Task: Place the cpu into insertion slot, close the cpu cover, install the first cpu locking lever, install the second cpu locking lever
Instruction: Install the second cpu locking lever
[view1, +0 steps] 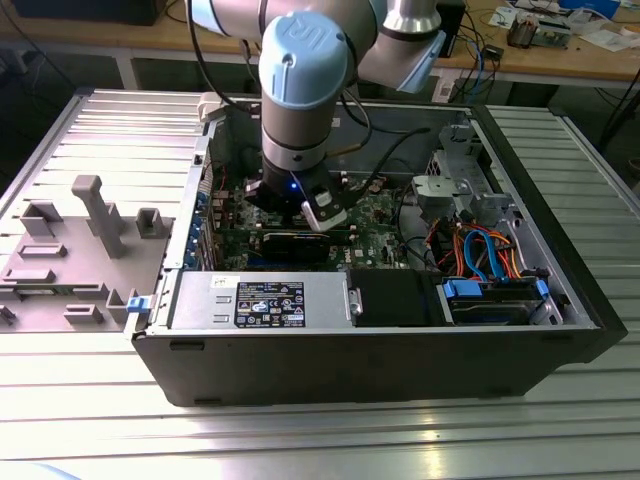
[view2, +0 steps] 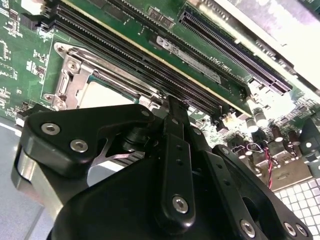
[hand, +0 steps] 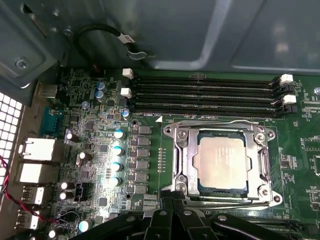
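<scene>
your gripper (hand: 172, 202) hovers at the socket's 6 o'clock edge, jaws closed on nothing, cpu (hand: 221, 159) seated, cover (hand: 181, 159) down; levers look like the step in hand.

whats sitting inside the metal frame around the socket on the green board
In the first wrist view, the square silvery-grey cpu lies flat inside the window of the thin silvery metal cpu cover frame. The socket under the chip is covered by it, and the black gripper overlaps the frame's near edge.
</scene>
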